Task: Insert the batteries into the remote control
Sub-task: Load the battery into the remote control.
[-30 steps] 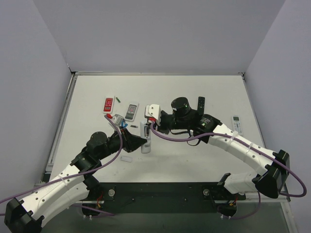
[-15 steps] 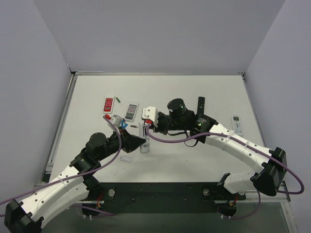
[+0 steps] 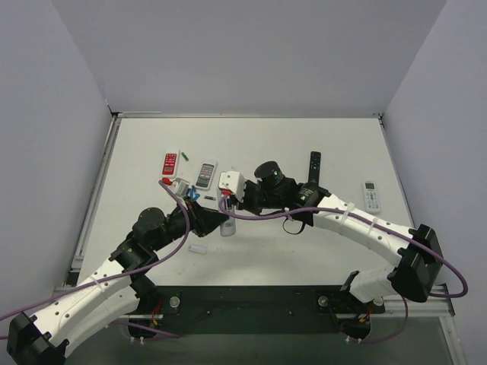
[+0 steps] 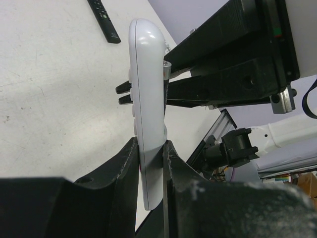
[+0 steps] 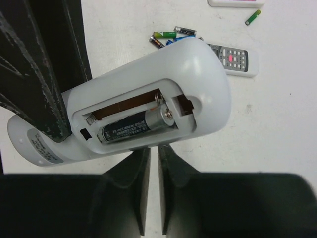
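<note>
As left tool (image 4: 150, 159) holds remote control (image 4: 146, 74), right tool (image 5: 153, 154) moved closer.

Item: two-arm rig, bolted to a dark base plate (image 3: 251, 300).
- The left arm (image 3: 91, 293), at the plate's left end, had white shell links that bore a row of small dark dots, and its joint housings were black and rounded.
- The right arm (image 3: 373, 232), at the plate's right end, had matching white links and black joints. A black cylindrical motor cap (image 3: 266, 170) sat farthest from the plate.
- The purple cables (image 3: 251, 218) ran along both arms and looped free of the shells.
- The wrist housing (image 3: 230, 182) was white and boxy, with red detail.
- The left gripper (image 4: 148, 144) and right gripper (image 5: 153, 151) had matt black fingers (image 5: 130, 193), their edges scuffed pale.
</note>
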Controlling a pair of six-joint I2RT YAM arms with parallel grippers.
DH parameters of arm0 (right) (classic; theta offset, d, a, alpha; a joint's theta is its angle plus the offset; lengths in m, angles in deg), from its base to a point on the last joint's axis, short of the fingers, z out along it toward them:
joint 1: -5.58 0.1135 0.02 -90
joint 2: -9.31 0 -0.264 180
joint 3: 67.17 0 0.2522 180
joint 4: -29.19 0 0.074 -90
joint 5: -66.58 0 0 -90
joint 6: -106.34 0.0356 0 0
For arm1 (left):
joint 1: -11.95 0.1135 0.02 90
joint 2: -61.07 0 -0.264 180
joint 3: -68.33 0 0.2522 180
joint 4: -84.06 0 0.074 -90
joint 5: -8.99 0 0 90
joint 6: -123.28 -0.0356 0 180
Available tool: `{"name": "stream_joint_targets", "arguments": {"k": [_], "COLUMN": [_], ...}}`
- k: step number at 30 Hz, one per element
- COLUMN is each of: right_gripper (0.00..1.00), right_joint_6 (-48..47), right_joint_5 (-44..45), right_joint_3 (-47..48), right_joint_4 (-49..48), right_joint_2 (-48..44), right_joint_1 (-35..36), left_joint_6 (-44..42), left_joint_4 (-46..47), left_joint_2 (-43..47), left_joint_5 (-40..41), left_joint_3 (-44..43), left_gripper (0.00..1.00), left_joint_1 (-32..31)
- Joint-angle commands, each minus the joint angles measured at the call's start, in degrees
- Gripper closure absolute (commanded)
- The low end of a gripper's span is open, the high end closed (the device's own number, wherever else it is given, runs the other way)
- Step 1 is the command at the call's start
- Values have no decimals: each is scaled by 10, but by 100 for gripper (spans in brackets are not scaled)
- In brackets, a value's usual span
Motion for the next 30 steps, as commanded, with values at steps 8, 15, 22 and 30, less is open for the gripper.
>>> {"name": "stream_joint_targets", "arguments": {"k": [8,15,22,30], "right_gripper": [50,37,36,44], "right_joint_6": [220,444,599,644], "right_joint_5": [-80,-172,-199,-211], "right_joint_3": [0,-27,-65,-80], "right_joint_4": [-44,-139,-278,-315], "right_joint_2": [-75,-82,-57,-38], "right_joint_1": [-87,-119,-130,-138], "left_joint_6": [-10,-9,-10,-9], "left_joint_4": [3,38,68,74], "left_joint_2": [16,15,15,19], "left_joint_5": [29,16,6,4], "left_joint_3": [-11,3,6,5], "left_gripper": [100,100,100,100], "left_joint_1": [-1,0,0,-1]}}
